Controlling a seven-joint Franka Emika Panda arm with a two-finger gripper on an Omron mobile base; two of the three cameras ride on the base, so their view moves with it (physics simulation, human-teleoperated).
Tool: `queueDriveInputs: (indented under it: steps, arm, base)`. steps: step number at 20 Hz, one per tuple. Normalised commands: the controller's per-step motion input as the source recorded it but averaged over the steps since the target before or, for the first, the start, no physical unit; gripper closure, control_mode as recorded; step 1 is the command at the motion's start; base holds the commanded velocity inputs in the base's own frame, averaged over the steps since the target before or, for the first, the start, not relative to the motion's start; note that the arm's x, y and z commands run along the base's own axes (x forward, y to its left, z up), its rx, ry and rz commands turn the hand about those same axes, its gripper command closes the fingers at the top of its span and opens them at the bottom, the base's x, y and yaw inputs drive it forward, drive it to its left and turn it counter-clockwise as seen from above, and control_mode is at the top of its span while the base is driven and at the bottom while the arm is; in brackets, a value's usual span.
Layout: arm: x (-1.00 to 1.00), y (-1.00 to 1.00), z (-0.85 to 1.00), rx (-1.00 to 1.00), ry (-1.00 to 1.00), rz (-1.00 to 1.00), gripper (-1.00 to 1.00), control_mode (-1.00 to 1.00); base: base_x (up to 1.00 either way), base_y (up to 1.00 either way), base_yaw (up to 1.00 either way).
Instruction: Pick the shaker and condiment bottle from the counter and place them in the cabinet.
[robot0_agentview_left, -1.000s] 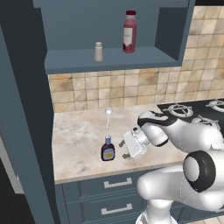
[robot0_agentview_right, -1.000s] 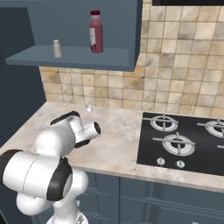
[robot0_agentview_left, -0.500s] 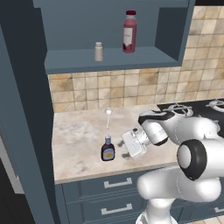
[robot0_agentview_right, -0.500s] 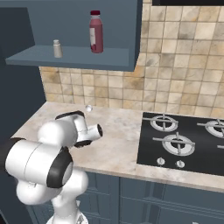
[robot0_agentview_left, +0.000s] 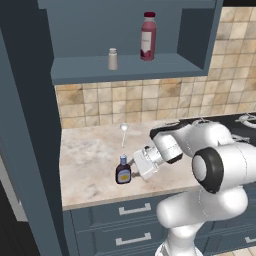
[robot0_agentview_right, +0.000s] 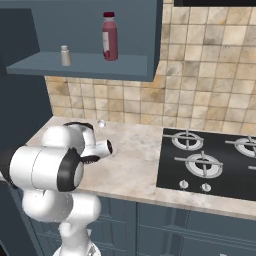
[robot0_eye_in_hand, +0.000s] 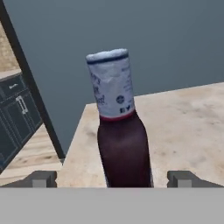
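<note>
The condiment bottle (robot0_agentview_left: 123, 171), dark brown with a blue cap and yellow label, stands upright on the counter (robot0_agentview_left: 90, 165) near its front edge. My gripper (robot0_agentview_left: 132, 166) lies level at the bottle's right side, open. In the hand view the bottle (robot0_eye_in_hand: 122, 144) stands close up between my two fingertips (robot0_eye_in_hand: 41, 178), with a gap on each side. The grey shaker (robot0_agentview_left: 113, 59) stands on the shelf of the cabinet (robot0_agentview_left: 125, 70), also seen as the shaker (robot0_agentview_right: 65, 55) from the right.
A tall red bottle (robot0_agentview_left: 147, 36) stands on the same shelf, right of the shaker. A small white utensil (robot0_agentview_left: 123, 129) lies on the counter near the tiled wall. A tall side panel (robot0_agentview_left: 25, 125) stands at the left. A black stove (robot0_agentview_right: 210, 160) lies to the right.
My hand has crept a little left toward the condiment bottle and the elbow has swung. The jaws stay open. The bottle and shaker have not moved.
</note>
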Motion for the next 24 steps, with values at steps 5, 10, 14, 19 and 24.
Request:
queueDriveInputs:
  steps: [5, 10, 14, 19, 24]
  arm:
    - [0.19, 0.0, 0.03, 0.08, 0.03, 0.0, -1.0, -1.0]
    - [0.18, 0.0, 0.03, 0.08, 0.02, 0.0, -1.0, -1.0]
    - [0.13, 0.04, 0.0, 0.07, 0.02, 0.0, -1.0, -1.0]
    - [-0.03, 0.0, 0.15, 0.08, 0.03, 0.0, -1.0, -1.0]
    - [-0.01, 0.08, 0.12, 0.06, 0.02, 0.0, -1.0, -1.0]
  base:
    - [0.0, 0.0, 0.0]
    - [0.0, 0.0, 0.0]
    - [0.0, 0.0, 0.0]
    - [0.0, 0.0, 0.0]
    - [0.0, 0.0, 0.0]
